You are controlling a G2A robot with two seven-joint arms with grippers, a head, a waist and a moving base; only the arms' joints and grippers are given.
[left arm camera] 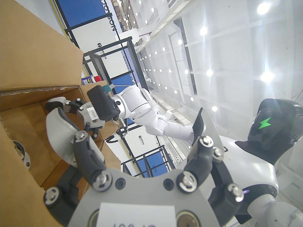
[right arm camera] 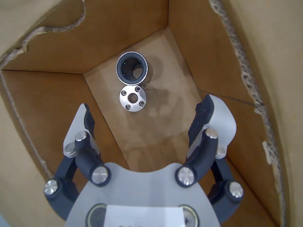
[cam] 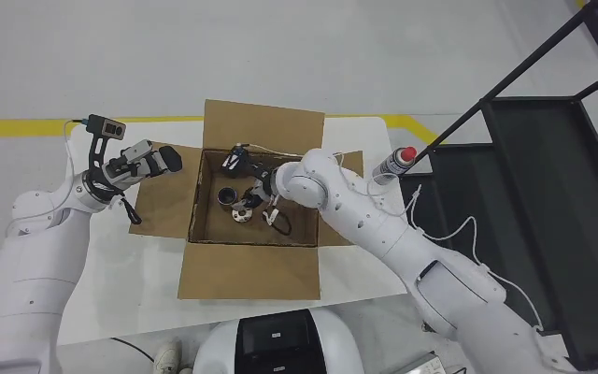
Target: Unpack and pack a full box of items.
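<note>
Right wrist view: the right end effector [right arm camera: 144, 109] is held released over a black ring [right arm camera: 132, 70] and flange [right arm camera: 133, 98] inside the box [right arm camera: 59, 90]; the left end effector [cam: 170, 161] is released too.

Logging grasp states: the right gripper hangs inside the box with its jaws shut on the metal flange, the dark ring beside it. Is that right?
No: the right wrist view shows the right gripper inside the box with jaws open, clear of the metal flange, the dark ring beside it.
</note>
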